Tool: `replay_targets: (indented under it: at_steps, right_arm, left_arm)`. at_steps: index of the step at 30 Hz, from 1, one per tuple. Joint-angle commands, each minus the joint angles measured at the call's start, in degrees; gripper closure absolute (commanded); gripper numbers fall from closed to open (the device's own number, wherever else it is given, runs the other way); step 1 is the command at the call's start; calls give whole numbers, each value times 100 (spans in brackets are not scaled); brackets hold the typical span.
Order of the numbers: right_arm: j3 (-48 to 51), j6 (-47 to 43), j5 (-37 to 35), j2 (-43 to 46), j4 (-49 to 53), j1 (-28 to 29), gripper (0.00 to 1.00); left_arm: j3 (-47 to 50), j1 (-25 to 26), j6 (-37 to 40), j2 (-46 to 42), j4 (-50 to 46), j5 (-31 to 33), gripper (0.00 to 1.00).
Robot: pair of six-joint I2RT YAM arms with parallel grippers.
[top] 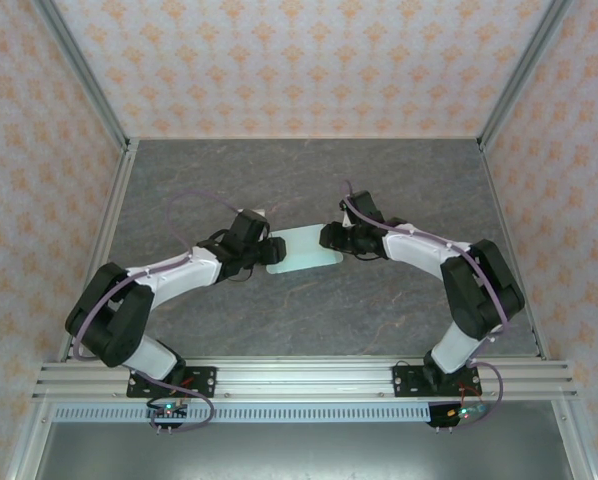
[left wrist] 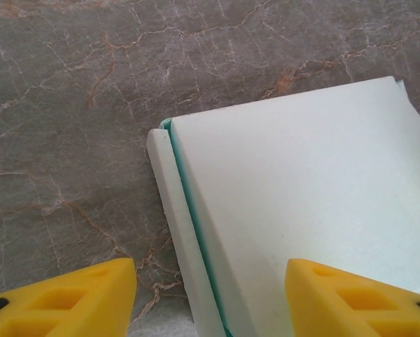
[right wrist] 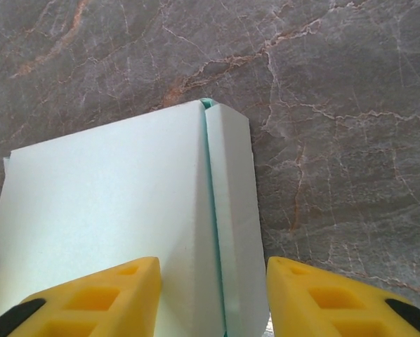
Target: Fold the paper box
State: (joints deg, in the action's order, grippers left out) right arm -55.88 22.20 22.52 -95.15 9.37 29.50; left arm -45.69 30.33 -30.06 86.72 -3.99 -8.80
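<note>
Mint-green card: the paper box (top: pixel 301 250) lay flat near the middle of the grey marbled table (top: pixel 309 180), between the two grippers.
Left gripper (top: pixel 266 243): its yellow fingers (left wrist: pixel 69 295) stood apart, one over bare table and one over the box's top panel, astride the narrow left end flap (left wrist: pixel 169 210). It held nothing.
Right gripper (top: pixel 329 237): its jaws were likewise parted, astride the right end flap (right wrist: pixel 232 210) at the opposite end, with no grip on the card.
Step in hand: probably closing the ends. The body already looked like a flat rectangle, but a dark green slit showed between each flap and the top panel, so neither flap seemed tucked.
Next move: each flap likely needed pressing inward along its crease. One gripper would have to steady the thin card so the box did not slide or buckle.
</note>
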Motion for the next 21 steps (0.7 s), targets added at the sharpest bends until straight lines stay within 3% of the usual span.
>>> replay_targets:
  at_steps: [1,14,21]
  right_arm:
    - [103,-144,-185,-107,-15,30,56]
    - [52,-269,-355,-414,20,30,59]
    - [-389,-507,-563,-139,495,31,58]
  left_arm:
    - [52,-36,-17,119,194,40,44]
    - [314,-36,-207,401,514,-146,50]
    - [77,-36,-87,-106,235,230,44]
